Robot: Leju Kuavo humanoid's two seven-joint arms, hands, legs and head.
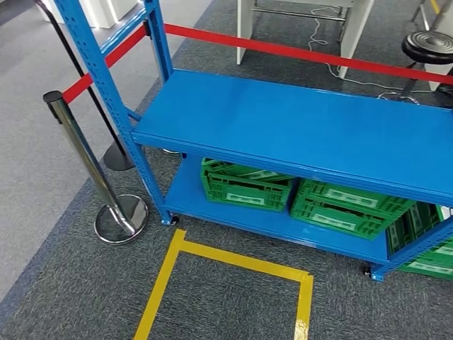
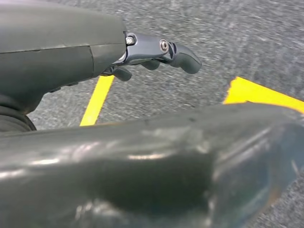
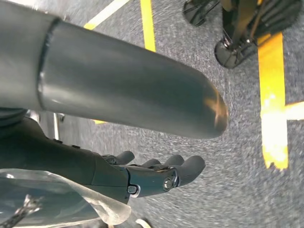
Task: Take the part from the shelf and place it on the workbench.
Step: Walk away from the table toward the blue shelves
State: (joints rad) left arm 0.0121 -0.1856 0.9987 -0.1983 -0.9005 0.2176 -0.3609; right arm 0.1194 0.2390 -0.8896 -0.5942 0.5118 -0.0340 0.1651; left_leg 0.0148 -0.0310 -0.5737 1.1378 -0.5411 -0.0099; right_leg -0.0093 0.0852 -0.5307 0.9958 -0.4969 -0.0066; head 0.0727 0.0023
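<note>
Before the blue steel shelf (image 1: 299, 127), both your left hand (image 2: 157, 54) and right hand (image 3: 157, 173) hung with fingers loosely apart, so you needed to step closer squarely first.

1. Left hand (image 2: 157, 54): dark grey fingers (image 2: 185, 58) with rounded tips, silver screws at the pivots, behind a smooth grey cover.
2. Right hand (image 3: 154, 173): the same dark fingers (image 3: 192, 166), two screws, and a thick glossy grey thumb (image 3: 136, 90).
</note>
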